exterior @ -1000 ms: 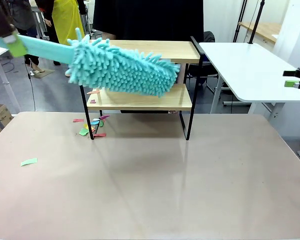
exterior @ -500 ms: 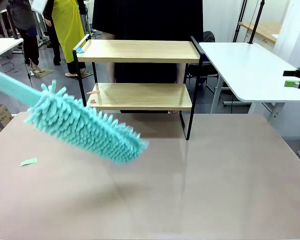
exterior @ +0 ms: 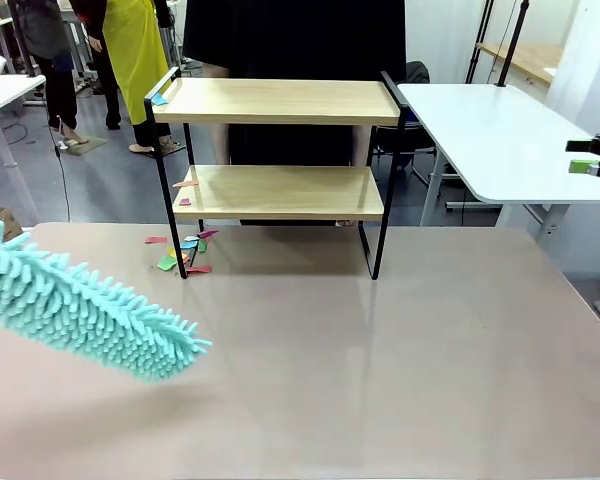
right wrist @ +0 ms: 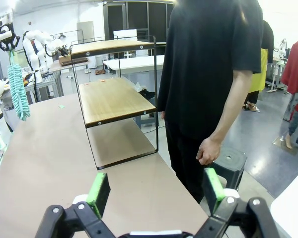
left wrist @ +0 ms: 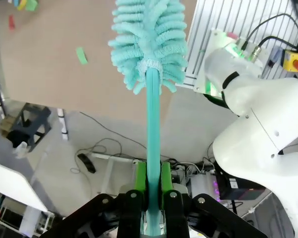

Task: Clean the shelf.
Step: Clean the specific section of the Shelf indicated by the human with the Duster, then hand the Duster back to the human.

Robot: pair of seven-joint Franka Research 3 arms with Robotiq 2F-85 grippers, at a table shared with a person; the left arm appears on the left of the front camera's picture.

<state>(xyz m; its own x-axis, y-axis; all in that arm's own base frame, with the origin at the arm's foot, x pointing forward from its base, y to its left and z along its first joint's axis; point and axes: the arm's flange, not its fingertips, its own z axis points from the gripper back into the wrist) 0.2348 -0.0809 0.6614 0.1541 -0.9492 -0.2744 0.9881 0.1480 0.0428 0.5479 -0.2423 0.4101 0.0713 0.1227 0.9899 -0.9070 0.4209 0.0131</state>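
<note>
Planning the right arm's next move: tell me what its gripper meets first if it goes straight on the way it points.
Probably the person standing at the table's far edge; the right gripper, fingers open, points between the shelf and them. Depth is unclear.

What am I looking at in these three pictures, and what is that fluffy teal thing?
The front view looks across a brown table at a person standing on the far side. On the table stands the shelf, two wooden boards in a black frame. Coloured paper scraps lie by its left leg, with a few on the boards' left ends.

The fluffy teal thing is a duster. The left wrist view looks along the left gripper, which is shut on the duster's handle, head pointing away. The white machine beside it is a robot arm.

The right wrist view looks along the right gripper, open and holding nothing, towards the shelf and the person.
</note>
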